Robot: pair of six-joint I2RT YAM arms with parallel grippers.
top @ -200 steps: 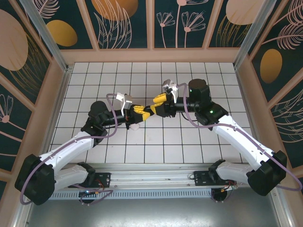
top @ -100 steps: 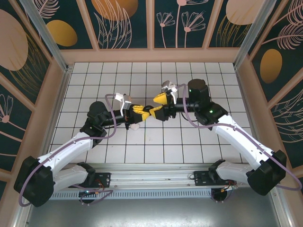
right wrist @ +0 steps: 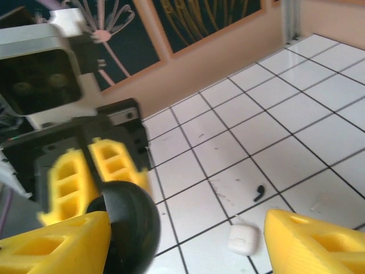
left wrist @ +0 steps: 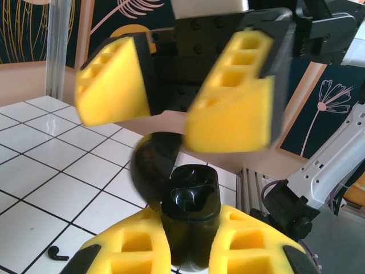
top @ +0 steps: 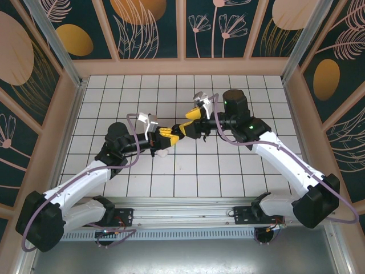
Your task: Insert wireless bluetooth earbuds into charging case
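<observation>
While your left gripper clamps the open case, your right gripper hangs wide and empty; 1 black earbud lies below and ahead of it.

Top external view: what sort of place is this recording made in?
Probably a purpose-built robot test cell, not a home: a white tiled floor boxed in by decorated wall panels on aluminium posts, with a mounting rail at the near edge.
</observation>
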